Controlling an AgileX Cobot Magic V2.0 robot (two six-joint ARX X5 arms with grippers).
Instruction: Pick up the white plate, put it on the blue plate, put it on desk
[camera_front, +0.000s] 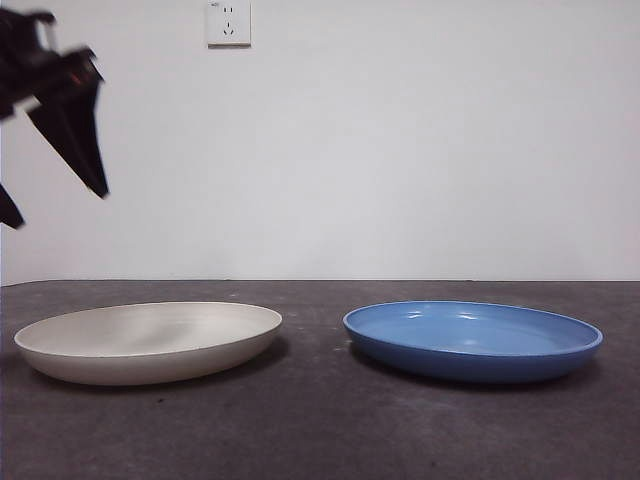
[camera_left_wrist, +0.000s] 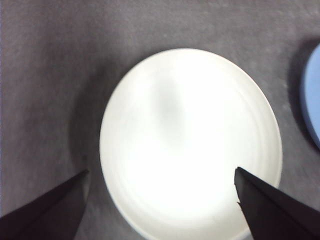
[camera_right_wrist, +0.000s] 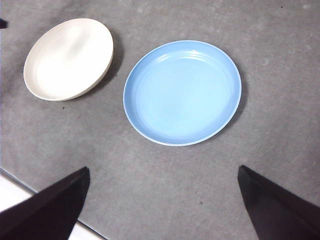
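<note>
Two round, shallow plates of the same size sit side by side on my desk (camera_front: 320, 430), a broad dark grey surface with a mottled texture. Seen from the front, the white plate (camera_front: 150, 342) lies on the left and the blue plate (camera_front: 472, 340) on the right, near each other but not touching, with a strip of bare desk between them. Both rest flat and hold nothing. My left gripper (camera_left_wrist: 160, 172) hangs in the air above the white plate, its two black jaws spread wide apart and gripping nothing; in my left wrist view the cream-white plate (camera_left_wrist: 190, 145) fills most of the picture between them, and a sliver of the blue plate (camera_left_wrist: 314, 95) shows at one edge. From the front, this gripper (camera_front: 55, 205) appears as a dark shape at the upper left corner, well above the white plate. My right gripper (camera_right_wrist: 162, 172) waits higher up, its jaws also wide apart and empty, looking down on the blue plate (camera_right_wrist: 182, 92) with the white plate (camera_right_wrist: 67, 57) beyond it. A pale wall (camera_front: 400, 150) rises behind the desk, with a white socket (camera_front: 228, 22) near its top.
</note>
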